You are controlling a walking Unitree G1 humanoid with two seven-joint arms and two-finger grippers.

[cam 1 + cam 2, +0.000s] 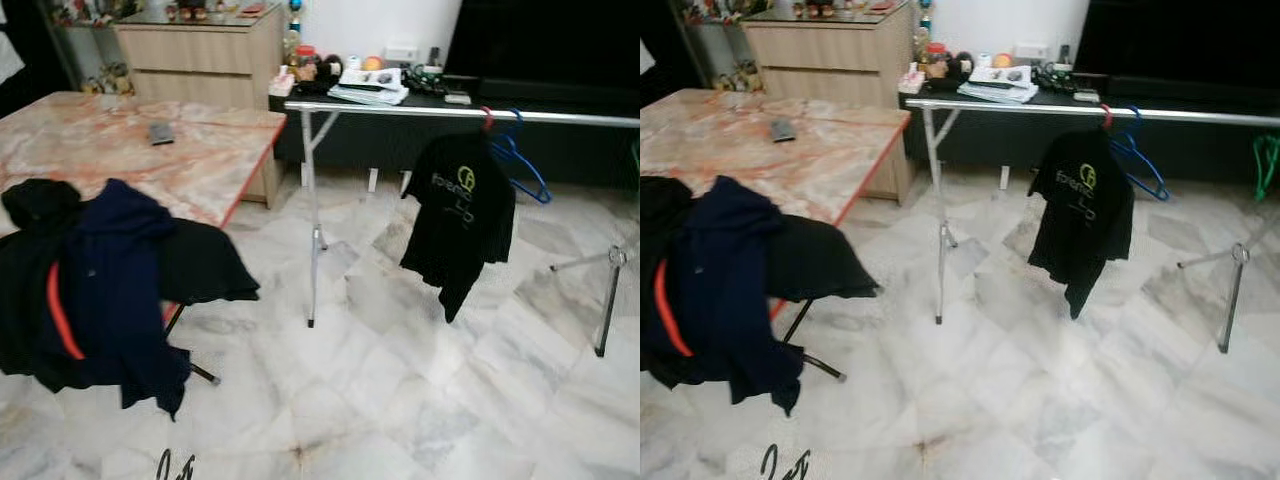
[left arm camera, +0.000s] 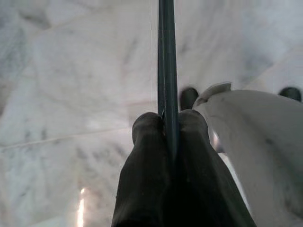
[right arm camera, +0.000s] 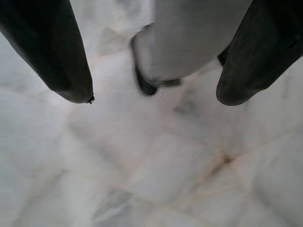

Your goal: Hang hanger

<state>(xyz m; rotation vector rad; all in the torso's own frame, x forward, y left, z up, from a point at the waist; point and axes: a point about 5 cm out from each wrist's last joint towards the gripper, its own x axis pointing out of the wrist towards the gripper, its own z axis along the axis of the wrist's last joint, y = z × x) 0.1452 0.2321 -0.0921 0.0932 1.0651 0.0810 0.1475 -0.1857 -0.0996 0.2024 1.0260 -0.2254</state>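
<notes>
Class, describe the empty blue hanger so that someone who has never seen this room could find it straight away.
Start at the long silver clothes rail that runs across the marble floor in front of the low black cabinet. A black T-shirt with a yellow-green logo hangs from it on a red hook. The empty blue plastic hanger hangs just beside that shirt, tilted, the only blue one, carrying nothing.

Glossy marble floor (image 1: pixel 420 400), shiny metal rail (image 1: pixel 450 113), matt cloth shirt (image 1: pixel 460 215).

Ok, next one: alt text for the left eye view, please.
A black T-shirt with a yellow-green logo hangs on a silver metal clothes rail beside an empty blue plastic hanger, over white marble floor tiles. At left, dark clothes spill off an orange-veined marble-topped table.
</notes>
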